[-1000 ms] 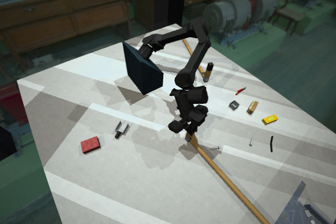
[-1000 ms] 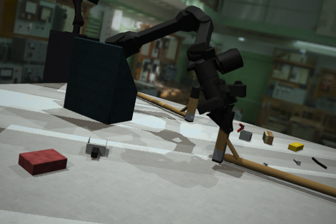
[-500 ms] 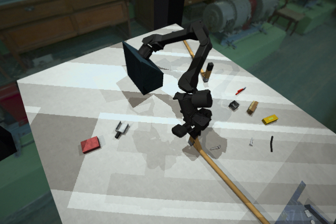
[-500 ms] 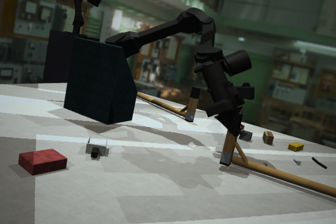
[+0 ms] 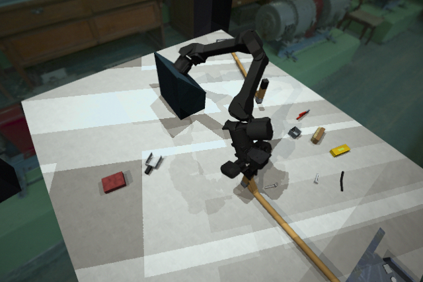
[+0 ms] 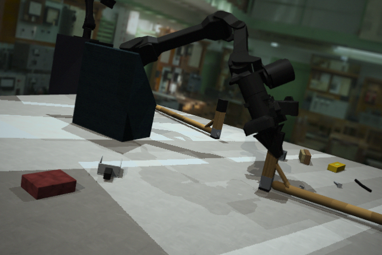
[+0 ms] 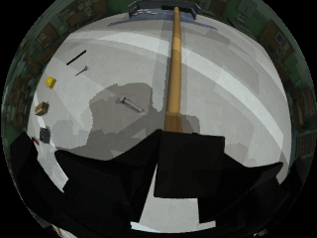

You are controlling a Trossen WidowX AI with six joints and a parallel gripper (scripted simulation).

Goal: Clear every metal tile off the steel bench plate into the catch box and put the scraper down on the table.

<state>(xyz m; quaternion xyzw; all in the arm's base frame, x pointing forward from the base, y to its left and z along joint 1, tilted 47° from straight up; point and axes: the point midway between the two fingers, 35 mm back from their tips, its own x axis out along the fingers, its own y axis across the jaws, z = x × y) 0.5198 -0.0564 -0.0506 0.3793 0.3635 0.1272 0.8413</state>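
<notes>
My gripper (image 5: 249,174) (image 6: 274,150) (image 7: 176,135) is shut on the upright wooden grip of the long scraper (image 5: 283,224) (image 6: 333,202) (image 7: 174,84). The grip's grey foot (image 6: 265,182) is at or just above the table. The pole runs low over the table, away from the arm, toward the steel bench plate (image 5: 361,263) (image 7: 204,24). Several small pale metal tiles (image 5: 386,268) (image 7: 144,12) show on the plate beside a dark raised wall (image 5: 398,267). The plate is cut off in the top view and small in the wrist view. The scraper's blade and the catch box cannot be made out clearly.
A bolt (image 5: 271,185) (image 7: 131,104) lies beside the pole. A second long-handled tool (image 5: 238,63) (image 6: 185,119) lies behind. A red block (image 5: 114,182) (image 6: 48,183) and a metal bracket (image 5: 153,161) lie to one side, a yellow block (image 5: 340,150) and a black rod (image 5: 341,181) to the other.
</notes>
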